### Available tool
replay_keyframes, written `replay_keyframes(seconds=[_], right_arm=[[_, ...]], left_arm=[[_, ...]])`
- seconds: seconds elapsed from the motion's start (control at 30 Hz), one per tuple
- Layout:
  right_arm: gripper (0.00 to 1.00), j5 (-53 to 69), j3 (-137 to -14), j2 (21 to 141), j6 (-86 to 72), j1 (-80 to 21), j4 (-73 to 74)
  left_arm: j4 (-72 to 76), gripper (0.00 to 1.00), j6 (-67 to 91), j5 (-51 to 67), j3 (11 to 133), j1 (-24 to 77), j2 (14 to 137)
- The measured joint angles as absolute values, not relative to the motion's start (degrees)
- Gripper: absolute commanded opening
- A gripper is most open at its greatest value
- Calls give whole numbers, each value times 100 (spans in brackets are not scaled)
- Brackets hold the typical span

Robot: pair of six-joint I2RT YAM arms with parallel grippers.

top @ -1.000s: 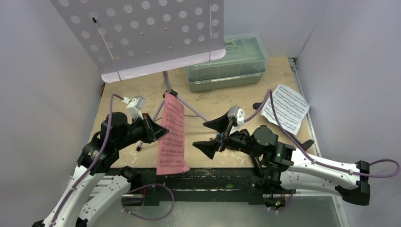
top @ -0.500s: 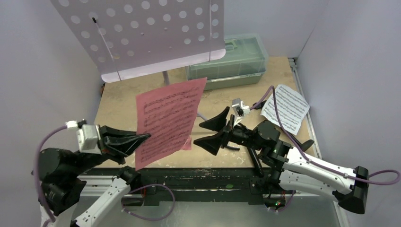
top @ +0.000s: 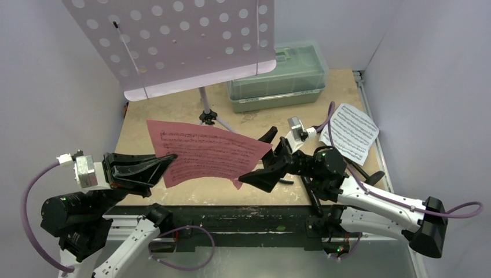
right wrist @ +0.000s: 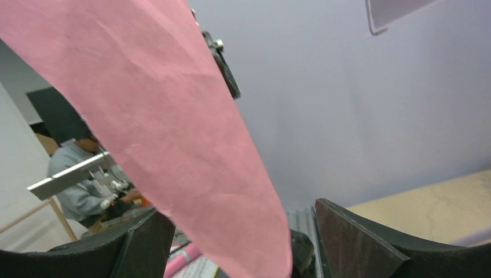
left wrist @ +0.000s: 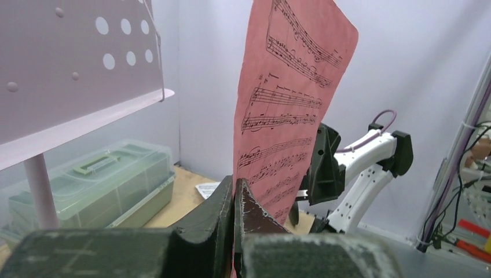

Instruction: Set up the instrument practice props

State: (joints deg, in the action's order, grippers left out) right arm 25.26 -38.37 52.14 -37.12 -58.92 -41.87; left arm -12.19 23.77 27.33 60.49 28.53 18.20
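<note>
The pale lilac perforated music stand (top: pixel 173 40) stands at the back left on its pole (top: pixel 204 101). My left gripper (top: pixel 169 160) is shut on the left edge of the pink sheet of music (top: pixel 208 153) and holds it in the air, stretched rightward. In the left wrist view the sheet (left wrist: pixel 289 104) rises from the pinched fingertips (left wrist: pixel 227 200). My right gripper (top: pixel 255 158) is open, its jaws either side of the sheet's right corner (right wrist: pixel 191 150) without gripping it. The white sheet (top: pixel 349 132) lies at the table's right. The microphone and round-based stand are not clearly visible.
A translucent green lidded toolbox (top: pixel 278 75) sits at the back, right of the stand; it also shows in the left wrist view (left wrist: pixel 92 185). A black bar (top: pixel 313 200) lies under my right arm at the front edge. Grey walls close both sides.
My left arm has pulled back and left, turning the pink sheet from upright to lying sideways. My right gripper has moved up so its open jaws straddle the sheet's right corner.
</note>
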Motion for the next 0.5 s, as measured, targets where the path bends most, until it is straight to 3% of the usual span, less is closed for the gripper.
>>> replay_keyframes(seconds=[0.1,0.23,0.5], right_arm=[[76,2526,-3833,5393,-4027,-5892,-4899],[68,2473,-3833,5808,-4477,-5892,-5745],[67,2292,-3850,6331,-4864,-5892,-6495]], left_arm=[[-862,0,2655,2499,5826,2853,1669],[-541,0,2965,2115,5625,2853,1588],[-217,0,3511,1476,5234,2853,1426]])
